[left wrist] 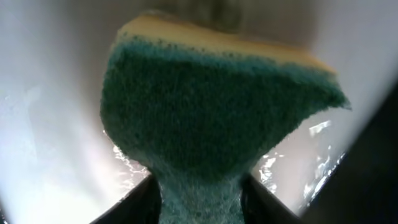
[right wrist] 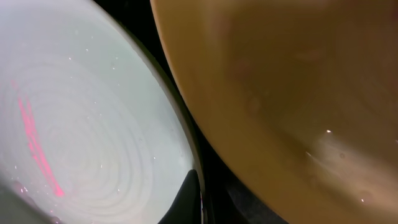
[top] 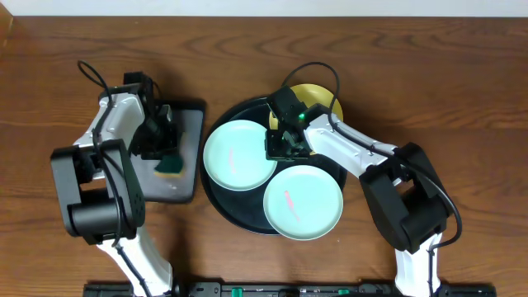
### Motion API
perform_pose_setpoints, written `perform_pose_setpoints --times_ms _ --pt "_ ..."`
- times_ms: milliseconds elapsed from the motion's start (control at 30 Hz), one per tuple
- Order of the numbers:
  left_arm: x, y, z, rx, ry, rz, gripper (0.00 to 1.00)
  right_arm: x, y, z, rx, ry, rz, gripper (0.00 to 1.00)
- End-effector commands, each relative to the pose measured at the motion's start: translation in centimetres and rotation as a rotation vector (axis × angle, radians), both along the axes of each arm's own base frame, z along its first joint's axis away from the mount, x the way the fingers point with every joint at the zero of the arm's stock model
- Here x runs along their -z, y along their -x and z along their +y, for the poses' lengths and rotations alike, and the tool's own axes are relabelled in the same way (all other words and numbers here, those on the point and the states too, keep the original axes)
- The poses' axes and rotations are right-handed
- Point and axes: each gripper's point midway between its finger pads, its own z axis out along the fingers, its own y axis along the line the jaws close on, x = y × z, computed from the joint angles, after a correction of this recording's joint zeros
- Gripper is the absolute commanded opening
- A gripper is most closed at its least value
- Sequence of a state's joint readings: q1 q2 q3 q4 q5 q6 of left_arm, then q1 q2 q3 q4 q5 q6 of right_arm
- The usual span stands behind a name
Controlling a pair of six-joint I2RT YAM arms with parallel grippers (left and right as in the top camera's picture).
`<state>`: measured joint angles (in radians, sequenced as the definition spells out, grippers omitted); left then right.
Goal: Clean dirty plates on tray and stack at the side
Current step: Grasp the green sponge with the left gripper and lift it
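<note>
The black round tray [top: 227, 204] holds two mint green plates, each with a red smear: one at the left [top: 235, 157] and one at the front right [top: 303, 202]. The yellow plate [top: 320, 95] lies at the back right, partly under my right arm. My right gripper [top: 285, 142] is at the left mint plate's right rim. In the right wrist view one finger lies on that plate [right wrist: 93, 124] at its rim, and the gripper [right wrist: 200, 202] looks shut on it, beside the yellow plate [right wrist: 280, 81]. My left gripper [left wrist: 199, 199] is closing on a green and yellow sponge [left wrist: 217, 106].
A smaller rectangular grey tray [top: 188, 177] with a black rim sits left of the round tray, under my left gripper [top: 161, 148] and the sponge [top: 171, 165]. Bare wooden table lies around both trays.
</note>
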<state>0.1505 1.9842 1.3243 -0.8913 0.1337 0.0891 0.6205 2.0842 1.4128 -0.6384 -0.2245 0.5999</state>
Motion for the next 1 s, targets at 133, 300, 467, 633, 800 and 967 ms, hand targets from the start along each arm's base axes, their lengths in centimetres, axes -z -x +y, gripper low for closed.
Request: perform_pose_setpoints --times_ms 133,300,467,633,800,967 --pt "1.1 -0.3 -0.1 -0.001 0.014 0.007 0.08 1.0 0.4 0.3 -0.015 0.023 0.011 0.01" --pt "-3.1 -1.5 0.1 0.0 -0.002 -0.092 0.07 1.0 0.3 0.3 -0.015 0.025 0.009 0.01" --pt "-9.8 -2.6 0.3 -0.063 -0.026 -0.276 0.07 1.0 0.3 0.3 -0.014 0.023 0.007 0.01" --pt "-12.6 -2.4 0.7 -0.113 -0.055 -0.348 0.07 1.0 0.3 0.3 -0.014 0.023 0.007 0.01" --pt "-12.6 -2.4 0.4 -0.124 -0.051 -0.346 0.07 1.0 0.3 0.3 -0.014 0.023 0.007 0.01" --pt "-12.6 -2.4 0.1 -0.121 -0.05 -0.345 0.07 1.0 0.3 0.3 -0.014 0.023 0.007 0.01"
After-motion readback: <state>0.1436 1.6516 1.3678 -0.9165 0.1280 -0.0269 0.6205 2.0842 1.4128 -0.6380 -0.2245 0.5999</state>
